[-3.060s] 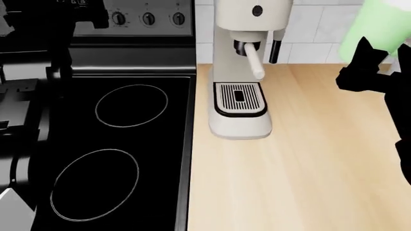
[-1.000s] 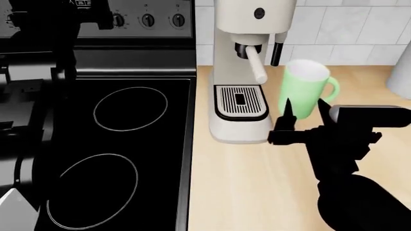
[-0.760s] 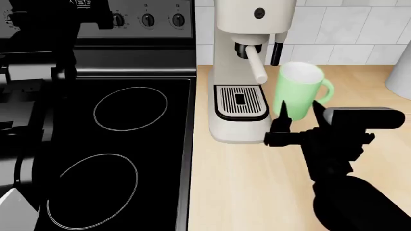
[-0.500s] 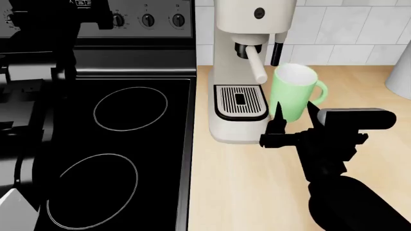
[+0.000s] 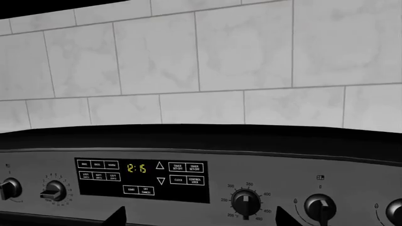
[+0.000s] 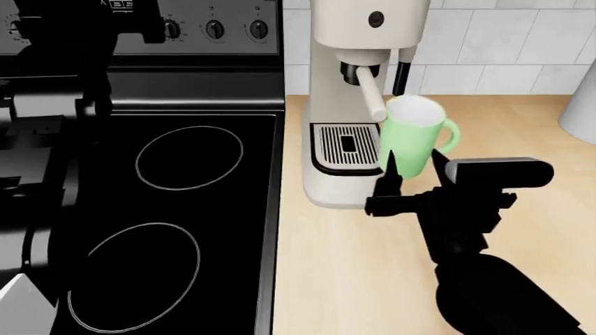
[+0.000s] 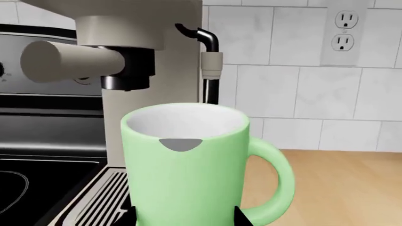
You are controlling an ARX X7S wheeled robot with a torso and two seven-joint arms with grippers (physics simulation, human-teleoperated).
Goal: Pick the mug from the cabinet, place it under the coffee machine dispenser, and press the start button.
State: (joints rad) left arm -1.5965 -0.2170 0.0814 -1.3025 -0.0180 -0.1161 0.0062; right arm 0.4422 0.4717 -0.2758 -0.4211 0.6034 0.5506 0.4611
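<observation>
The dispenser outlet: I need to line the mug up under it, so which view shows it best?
The right wrist view: the coffee machine dispenser shows side-on, close, above and behind the mug. The head view shows it from above, small. The left wrist view shows only the stove panel and the tiled wall above it.

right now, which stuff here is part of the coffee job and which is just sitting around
Part of the job:
- mug, held in the right gripper
- coffee machine dispenser
- drip tray

Just sitting around:
- stove and its knobs
- steam wand
- wall outlet
- grey container at the counter's right edge
</observation>
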